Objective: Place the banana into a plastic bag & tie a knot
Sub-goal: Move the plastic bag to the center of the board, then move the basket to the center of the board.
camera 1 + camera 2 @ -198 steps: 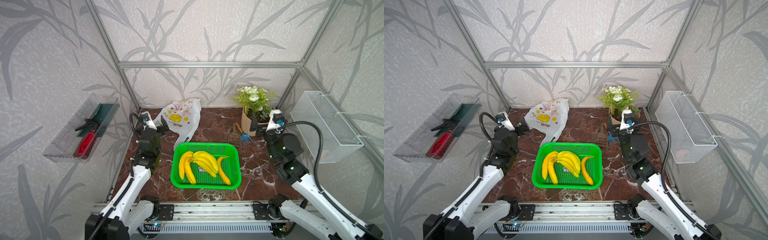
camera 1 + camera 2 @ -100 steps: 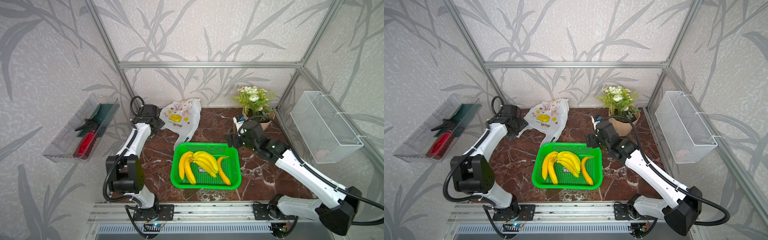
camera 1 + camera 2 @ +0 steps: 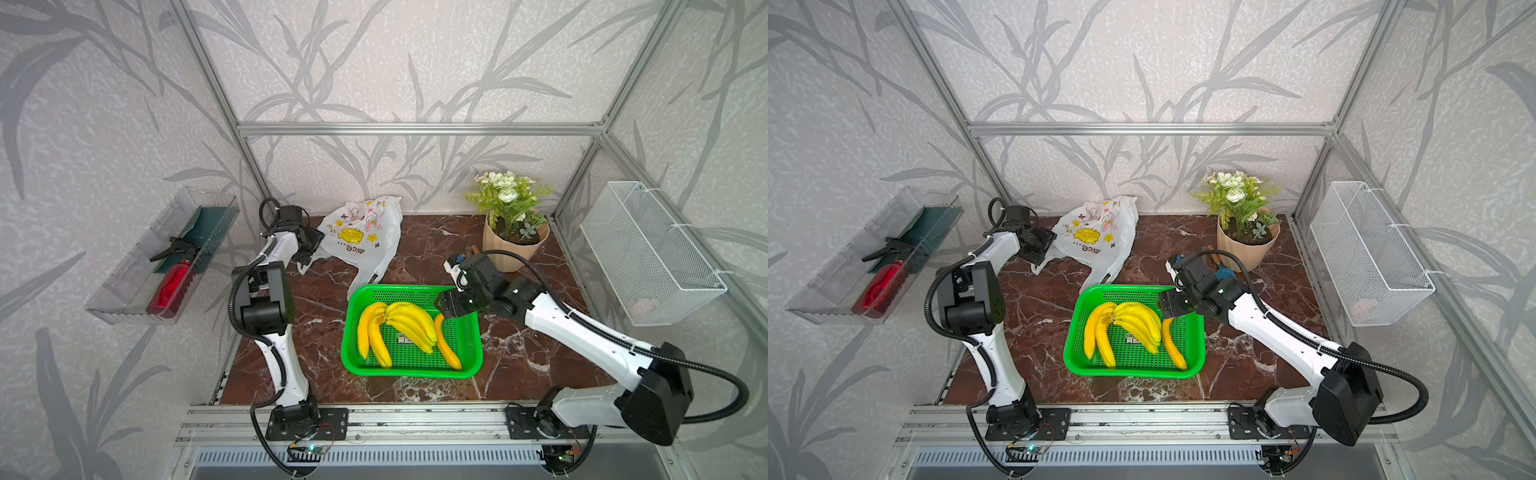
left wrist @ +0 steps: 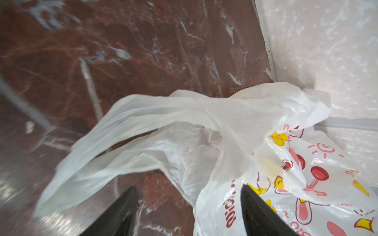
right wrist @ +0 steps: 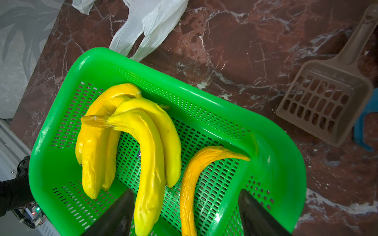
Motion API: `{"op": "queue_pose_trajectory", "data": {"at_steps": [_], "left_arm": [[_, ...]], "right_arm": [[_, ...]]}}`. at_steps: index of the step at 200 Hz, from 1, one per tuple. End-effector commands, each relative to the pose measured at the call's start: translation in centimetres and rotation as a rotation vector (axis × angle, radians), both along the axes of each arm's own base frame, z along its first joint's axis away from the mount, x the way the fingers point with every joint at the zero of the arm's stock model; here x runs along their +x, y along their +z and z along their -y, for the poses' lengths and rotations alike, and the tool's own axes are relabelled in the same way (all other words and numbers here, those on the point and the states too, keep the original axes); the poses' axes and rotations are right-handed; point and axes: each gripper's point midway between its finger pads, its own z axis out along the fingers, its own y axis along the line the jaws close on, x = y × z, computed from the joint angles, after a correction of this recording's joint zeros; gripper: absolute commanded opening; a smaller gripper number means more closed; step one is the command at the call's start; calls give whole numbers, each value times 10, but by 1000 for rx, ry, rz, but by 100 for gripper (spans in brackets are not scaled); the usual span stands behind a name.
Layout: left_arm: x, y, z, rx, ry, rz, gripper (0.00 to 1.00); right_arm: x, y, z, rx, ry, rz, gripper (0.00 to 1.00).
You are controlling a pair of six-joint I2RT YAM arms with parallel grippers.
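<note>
Early stage. Left gripper (image 4: pixel 188 187): jaws wide, empty; bag (image 3: pixel 361 237) slumps just ahead of its tips, handles loose. Right gripper (image 5: pixel 185 190): jaws wide, empty, over the basket (image 5: pixel 276 163), single banana (image 5: pixel 192 173) just below. Nothing bagged; pick, insertion and tying remain.

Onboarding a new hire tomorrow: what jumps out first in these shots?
The bright green basket of yellow bananas in the middle, with the right tool open over the single banana. Next, the printed plastic bag lying at the back, the left tool open beside its handles.
</note>
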Motion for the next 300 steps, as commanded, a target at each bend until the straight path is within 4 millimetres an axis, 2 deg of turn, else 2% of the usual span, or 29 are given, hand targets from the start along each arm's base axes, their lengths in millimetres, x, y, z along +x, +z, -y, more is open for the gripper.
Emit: {"op": "queue_pose_trajectory", "data": {"at_steps": [1, 16, 38, 63, 73, 99, 132, 165, 187, 211, 225, 242, 276, 300], "left_arm": [[25, 5, 9, -41, -29, 87, 75], [34, -2, 13, -63, -44, 105, 70], [41, -7, 17, -64, -49, 129, 58], [44, -4, 19, -59, -48, 158, 35], [43, -1, 20, -50, -48, 164, 26], [33, 10, 25, -14, -32, 171, 19], [17, 12, 38, -23, -19, 154, 0], [-15, 17, 53, -17, 41, 100, 0], [-40, 23, 65, 16, 63, 58, 0], [-61, 29, 77, 56, 43, 15, 0], [-72, 25, 78, 70, 44, -4, 0], [-80, 21, 80, 59, 48, -14, 0], [-84, 22, 81, 45, 53, -5, 0], [-84, 25, 82, 44, 49, -3, 0]], "right_arm": [[-4, -5, -7, 32, 4, -39, 79], [-5, -11, -8, 29, 0, -62, 79], [-5, -18, -9, 28, -8, -84, 79], [-5, -25, -10, 22, -7, -101, 76], [-6, -28, -9, 15, -8, -108, 75], [-10, -40, -2, -15, -25, -128, 74], [-16, -49, 11, -57, -58, -136, 74], [-23, -55, 31, -118, -100, -162, 74], [-29, -59, 54, -173, -157, -185, 73], [-30, -50, 72, -208, -182, -143, 73], [-30, -41, 79, -221, -182, -100, 73], [-31, -38, 92, -255, -205, -74, 73], [-41, -58, 108, -306, -231, -132, 72], [-44, -76, 103, -296, -211, -191, 59]]}}
